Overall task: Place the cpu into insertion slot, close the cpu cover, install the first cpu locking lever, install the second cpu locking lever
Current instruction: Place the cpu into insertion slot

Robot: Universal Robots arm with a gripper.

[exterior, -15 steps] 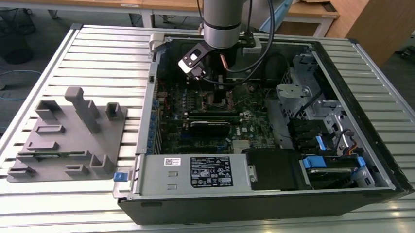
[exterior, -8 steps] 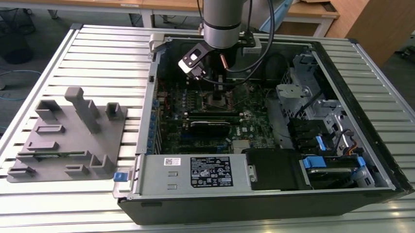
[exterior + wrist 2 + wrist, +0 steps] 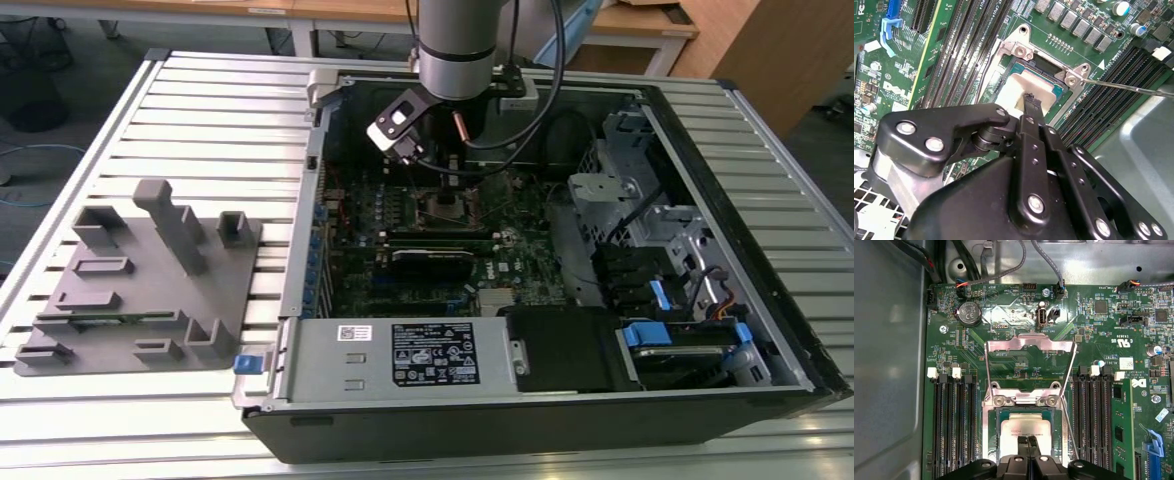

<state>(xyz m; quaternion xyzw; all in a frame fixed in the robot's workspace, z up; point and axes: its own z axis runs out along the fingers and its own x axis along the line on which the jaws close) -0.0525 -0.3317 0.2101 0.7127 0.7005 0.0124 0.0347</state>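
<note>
The cpu (image 3: 1021, 429) lies flat in the insertion slot (image 3: 990, 440), its dull silver top showing in both wrist views (image 3: 1024, 85). The cpu cover (image 3: 1029, 342) stands open, swung back from the slot's hinge side. A thin wire locking lever (image 3: 1070, 425) runs along one side of the slot and is unlatched (image 3: 1134, 89). My gripper (image 3: 1029, 444) hangs just over the cpu's near edge with its black fingers pressed together and nothing between them. In the exterior view the gripper (image 3: 446, 178) is inside the open computer case, directly above the slot (image 3: 445, 207).
Long black memory slots (image 3: 951, 425) flank the socket on both sides. Cables (image 3: 541, 120) hang from the arm into the case. A drive cage (image 3: 654, 230) fills the exterior view's right; a grey fixture tray (image 3: 134, 280) sits outside the case at its left.
</note>
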